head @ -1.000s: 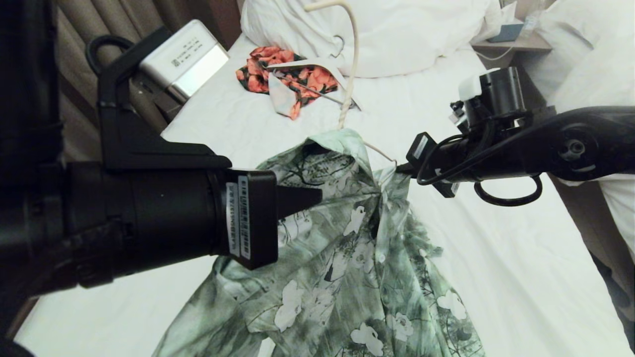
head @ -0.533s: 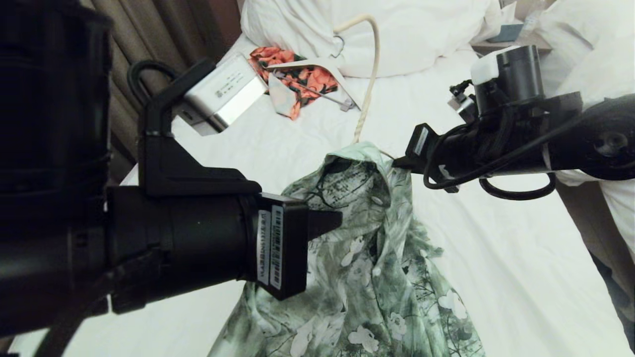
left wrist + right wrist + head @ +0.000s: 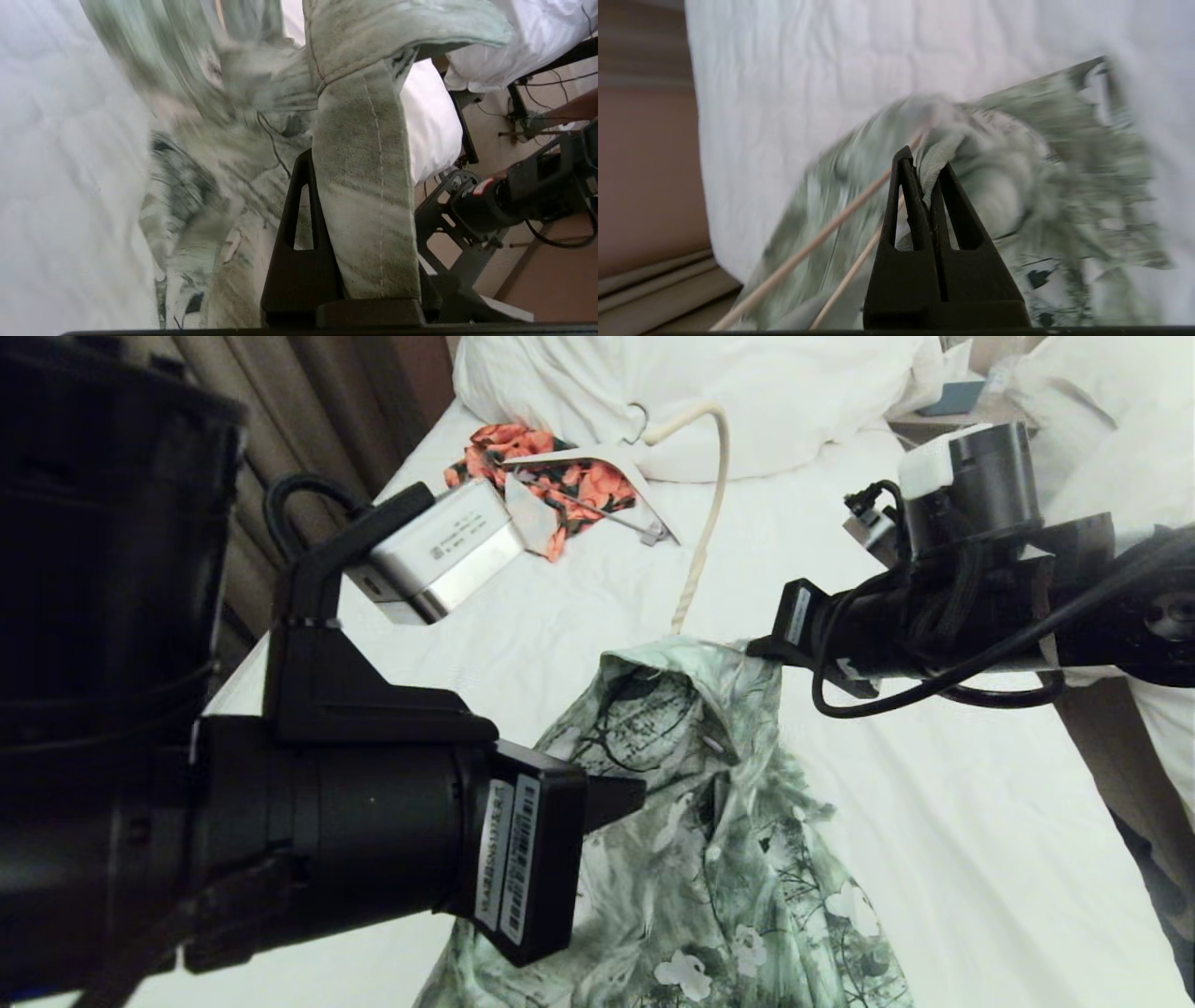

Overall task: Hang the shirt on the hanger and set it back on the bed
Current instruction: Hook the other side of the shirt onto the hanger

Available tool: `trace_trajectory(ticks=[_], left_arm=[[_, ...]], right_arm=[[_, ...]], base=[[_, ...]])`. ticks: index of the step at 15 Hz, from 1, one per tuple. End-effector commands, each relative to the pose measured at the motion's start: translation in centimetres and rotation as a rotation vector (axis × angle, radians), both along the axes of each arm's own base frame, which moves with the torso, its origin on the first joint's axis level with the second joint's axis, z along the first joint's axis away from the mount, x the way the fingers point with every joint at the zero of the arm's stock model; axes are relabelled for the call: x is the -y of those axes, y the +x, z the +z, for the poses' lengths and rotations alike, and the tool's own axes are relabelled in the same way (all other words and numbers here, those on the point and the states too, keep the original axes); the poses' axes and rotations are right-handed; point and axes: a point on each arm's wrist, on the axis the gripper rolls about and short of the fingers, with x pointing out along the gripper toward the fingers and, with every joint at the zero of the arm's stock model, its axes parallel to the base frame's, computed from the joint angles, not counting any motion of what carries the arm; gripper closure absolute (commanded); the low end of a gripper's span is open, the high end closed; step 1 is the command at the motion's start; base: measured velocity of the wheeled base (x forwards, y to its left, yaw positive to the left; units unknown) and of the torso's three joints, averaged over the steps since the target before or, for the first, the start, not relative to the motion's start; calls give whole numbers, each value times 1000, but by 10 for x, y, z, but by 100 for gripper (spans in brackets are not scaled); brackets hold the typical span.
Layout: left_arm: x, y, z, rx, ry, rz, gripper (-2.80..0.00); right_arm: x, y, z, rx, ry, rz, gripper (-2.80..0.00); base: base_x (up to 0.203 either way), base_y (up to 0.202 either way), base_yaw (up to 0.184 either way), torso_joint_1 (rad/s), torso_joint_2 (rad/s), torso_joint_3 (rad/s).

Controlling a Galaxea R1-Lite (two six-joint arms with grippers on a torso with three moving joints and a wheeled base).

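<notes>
Left gripper (image 3: 635, 795): clamped on the shirt (image 3: 691, 859) placket, left of the collar.
Right gripper (image 3: 758, 647): pinching the shirt's shoulder beside the hanger (image 3: 702, 513) wires.
Bed (image 3: 934, 821): below the shirt.

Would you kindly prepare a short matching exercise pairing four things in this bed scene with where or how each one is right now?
Things:
1. shirt
2. hanger
3. orange-and-black garment
4. right gripper

Places or states:
A. hook rising above the shirt collar, toward the pillow
B. lying near the pillow at the far end of the bed
C. held up over the sheet by both grippers
D. shut on a fold of green fabric beside thin cream rods

Pairs: 1-C, 2-A, 3-B, 4-D
</notes>
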Motion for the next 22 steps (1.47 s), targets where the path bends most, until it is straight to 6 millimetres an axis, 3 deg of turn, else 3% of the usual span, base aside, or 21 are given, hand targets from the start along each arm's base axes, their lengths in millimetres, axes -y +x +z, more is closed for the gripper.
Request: trace_trajectory(ticks=[1, 7, 14, 17, 22], left_arm=[[-5, -2, 4, 0, -1, 3, 0], [-13, -8, 11, -4, 0, -7, 0], [-2, -12, 5, -67, 9, -67, 0], [3, -11, 2, -105, -2, -74, 0], [9, -5, -5, -119, 24, -56, 0]], right_arm=[[7, 6, -3, -8, -2, -29, 0], [13, 10, -2, 23, -31, -32, 0], [4, 1, 13, 156, -63, 43, 0], [-3, -14, 24, 198, -66, 94, 0], [-1, -68, 57, 282, -13, 178, 0]], base=[[0, 0, 0, 0, 0, 0], [0, 0, 0, 0, 0, 0], [0, 0, 0, 0, 0, 0], [0, 0, 0, 0, 0, 0], [0, 0, 0, 0, 0, 0]])
